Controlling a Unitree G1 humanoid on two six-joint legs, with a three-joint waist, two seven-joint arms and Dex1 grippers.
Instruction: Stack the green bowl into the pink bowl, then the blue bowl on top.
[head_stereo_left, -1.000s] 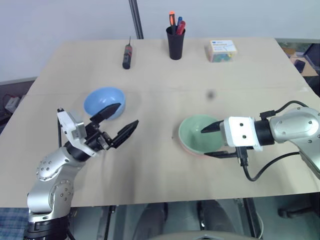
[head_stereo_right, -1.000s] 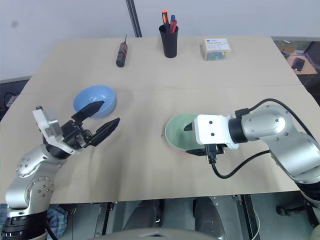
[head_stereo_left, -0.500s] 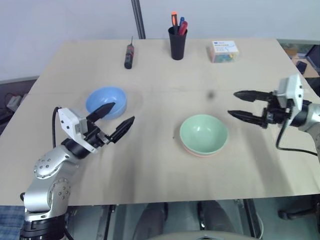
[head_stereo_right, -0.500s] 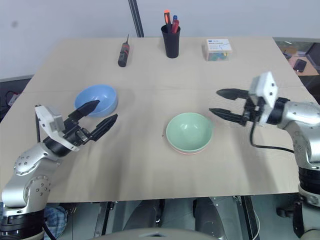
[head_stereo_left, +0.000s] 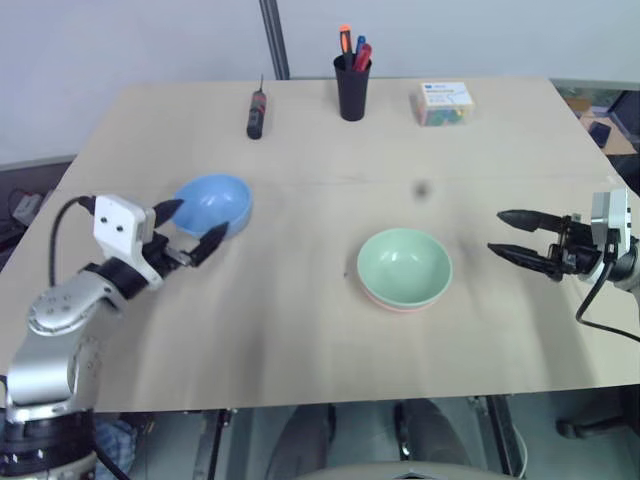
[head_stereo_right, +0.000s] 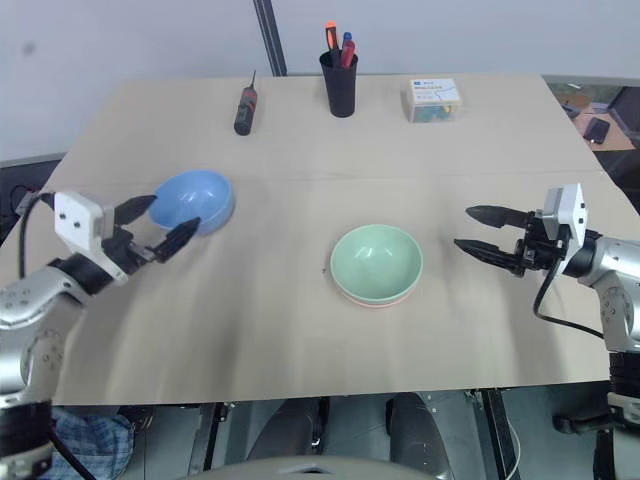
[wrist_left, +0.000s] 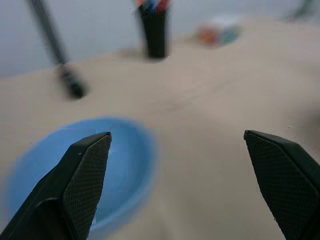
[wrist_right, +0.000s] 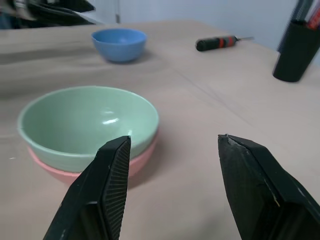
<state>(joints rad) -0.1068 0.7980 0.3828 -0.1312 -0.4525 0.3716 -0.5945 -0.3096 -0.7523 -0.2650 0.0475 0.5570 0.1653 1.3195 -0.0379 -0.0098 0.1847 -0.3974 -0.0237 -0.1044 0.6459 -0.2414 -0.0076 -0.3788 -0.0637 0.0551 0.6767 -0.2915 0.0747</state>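
Green bowl (head_stereo_left: 404, 265) is sitting in pink (wrist_right: 140, 159), center tabletop. Your left hand (head_stereo_left: 190, 230), wide open and empty, is flanking blue bowl (head_stereo_left: 212, 203) at 9 o'clock; clipping the rim risks shoving it away. Right hand (head_stereo_left: 522, 236) is open, empty.

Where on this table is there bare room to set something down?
The near strip in front of the green bowl, nested in the pink bowl, is bare, as is the stretch between it and the blue bowl. The far edge is crowded: screwdriver, pen cup, small box.
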